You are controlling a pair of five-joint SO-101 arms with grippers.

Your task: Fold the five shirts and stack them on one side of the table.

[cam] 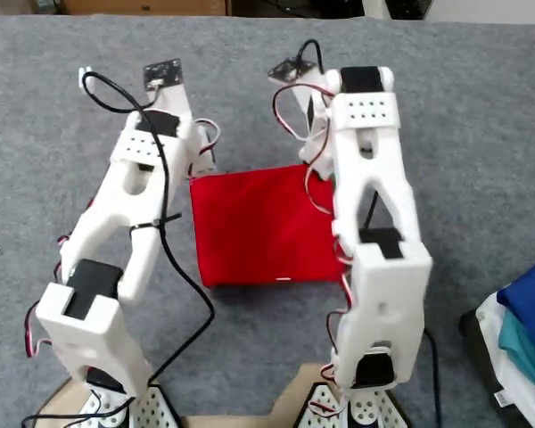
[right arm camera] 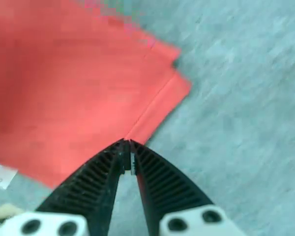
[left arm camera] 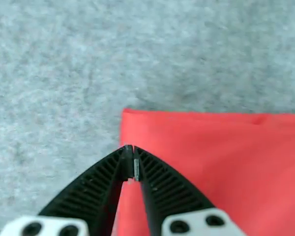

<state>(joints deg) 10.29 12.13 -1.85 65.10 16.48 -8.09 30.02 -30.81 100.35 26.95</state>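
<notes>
A red shirt (cam: 259, 227) lies folded into a flat rectangle on the grey cloth-covered table (cam: 62, 107), between my two arms. My left gripper (cam: 202, 163) is at the shirt's far left corner. In the left wrist view the left gripper (left arm camera: 130, 149) is shut, its tips empty above the left edge of the red shirt (left arm camera: 211, 162). My right gripper (cam: 316, 166) is at the far right corner. In the right wrist view the right gripper (right arm camera: 127, 144) is shut and empty above the hem of the red shirt (right arm camera: 64, 88), which lies flat.
A pile of shirts (cam: 526, 339), blue over teal over white, sits at the right edge of the table. A small white tag (right arm camera: 0, 177) pokes out at the red shirt's edge. Bare grey table stretches to the far side and the left.
</notes>
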